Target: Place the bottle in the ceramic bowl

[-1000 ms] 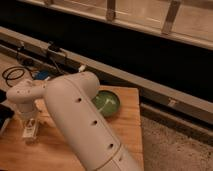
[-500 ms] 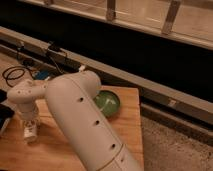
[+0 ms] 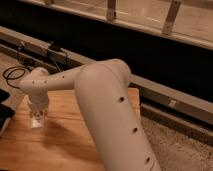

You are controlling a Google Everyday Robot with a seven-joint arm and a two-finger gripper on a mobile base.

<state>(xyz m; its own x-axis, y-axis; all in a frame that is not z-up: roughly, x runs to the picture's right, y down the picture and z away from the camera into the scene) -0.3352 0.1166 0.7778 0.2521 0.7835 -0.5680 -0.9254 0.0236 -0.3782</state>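
My whitish gripper is over the left part of the wooden table [image 3: 60, 145]. It is hanging from the white wrist [image 3: 35, 90]. Whether it holds the bottle does not show. The green ceramic bowl is hidden behind my thick white arm [image 3: 107, 105], which crosses the middle of the view.
A black cable coil [image 3: 15, 73] lies at the far left behind the table. A dark object [image 3: 4, 115] sits at the table's left edge. A metal rail [image 3: 170, 97] and a dark wall run along the back. Speckled floor [image 3: 185, 150] lies to the right.
My arm's elbow has swung up and to the right and now covers the green bowl. The wrist and the gripper have shifted slightly up and to the right.
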